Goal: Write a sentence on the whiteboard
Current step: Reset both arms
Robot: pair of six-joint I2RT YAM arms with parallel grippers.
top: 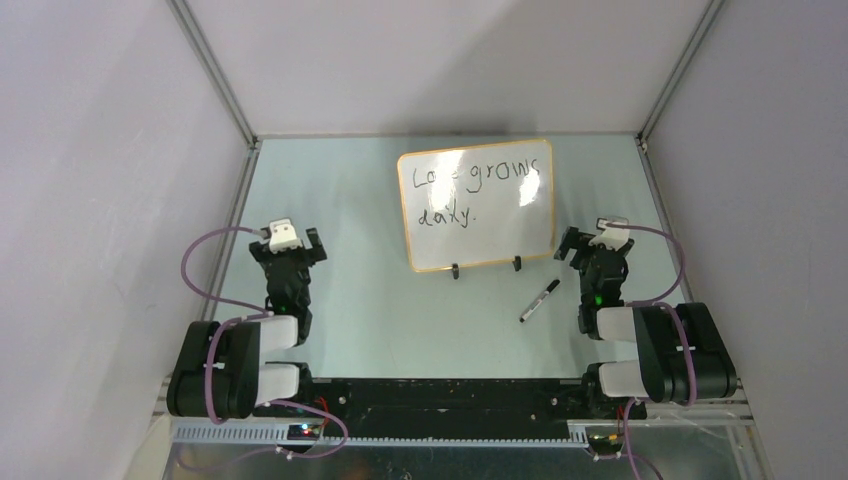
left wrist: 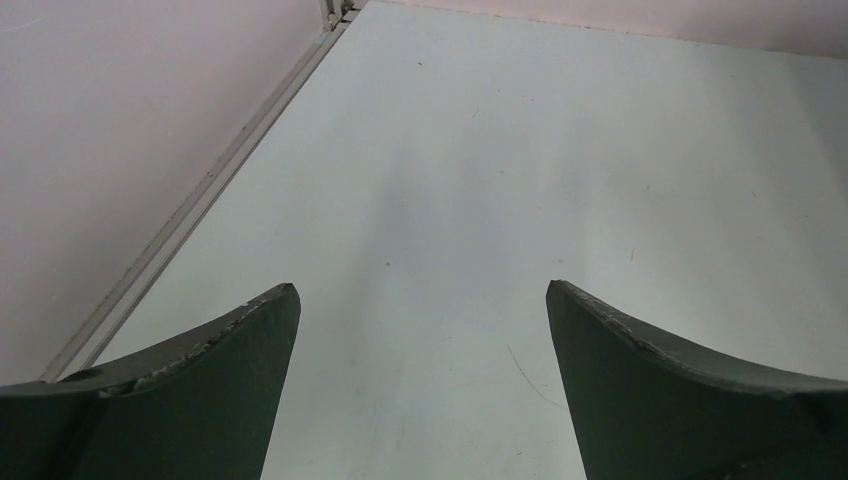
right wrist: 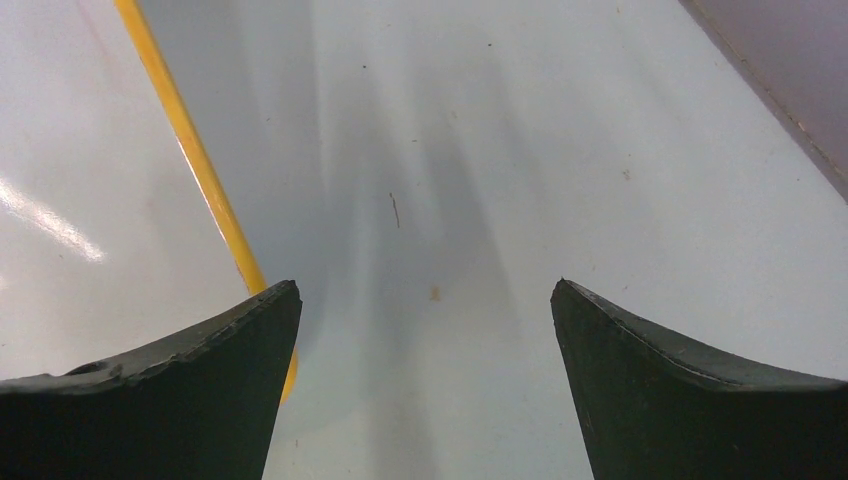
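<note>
The whiteboard [top: 478,205] stands propped on two black feet at the back middle of the table. The sentence [top: 480,190] runs across it in two lines of thin black marker, roughly "Love grows daily.", with glare over part of the first word. A black marker [top: 539,300] lies on the table in front of the board's right corner. My left gripper [top: 292,243] is open and empty, well left of the board. My right gripper [top: 588,243] is open and empty beside the board's right edge, whose orange rim [right wrist: 200,165] shows in the right wrist view.
Grey walls close in the table on the left, back and right, with metal frame rails [top: 215,90] at the corners. The left wall's base rail [left wrist: 190,210] runs close beside the left gripper. The pale table surface [top: 400,310] lies between the two arms.
</note>
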